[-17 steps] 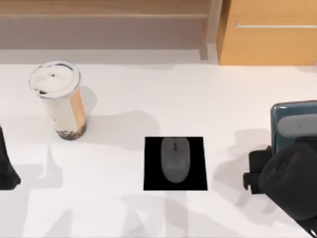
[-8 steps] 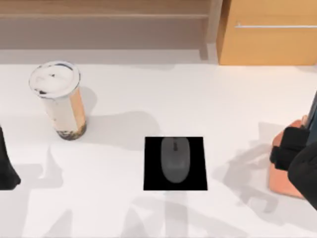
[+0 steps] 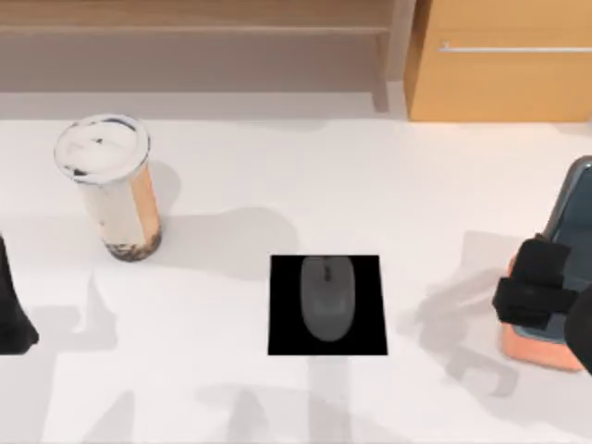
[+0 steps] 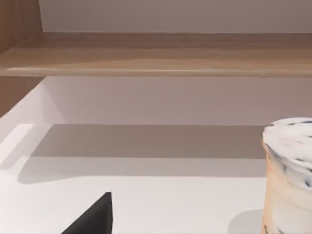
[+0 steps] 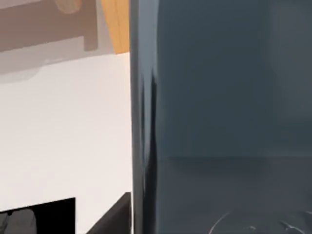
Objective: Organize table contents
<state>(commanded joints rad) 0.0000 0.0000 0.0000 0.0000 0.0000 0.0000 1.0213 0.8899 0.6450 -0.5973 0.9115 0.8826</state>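
Right claw (image 3: 535, 289) sits at the counter's (image 3: 277, 185) right edge, clamped on the grey-blue phone (image 3: 573, 242), which leans tilted over the salmon-orange stand (image 3: 532, 350). Grey mouse (image 3: 326, 297) lies centred on the black pad (image 3: 282, 305) mid-counter. Cup of milky-brown drink (image 3: 116, 190) stands upright at far left. Left arm (image 3: 11, 310) parked at the left edge; can't tell its claw state.

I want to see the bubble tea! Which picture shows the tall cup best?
The top view shows it best: the whole clear tall cup of milky-brown drink stands upright on the white table, from white lid to dark pearls. The left wrist view catches just part of the lid and side at its edge.
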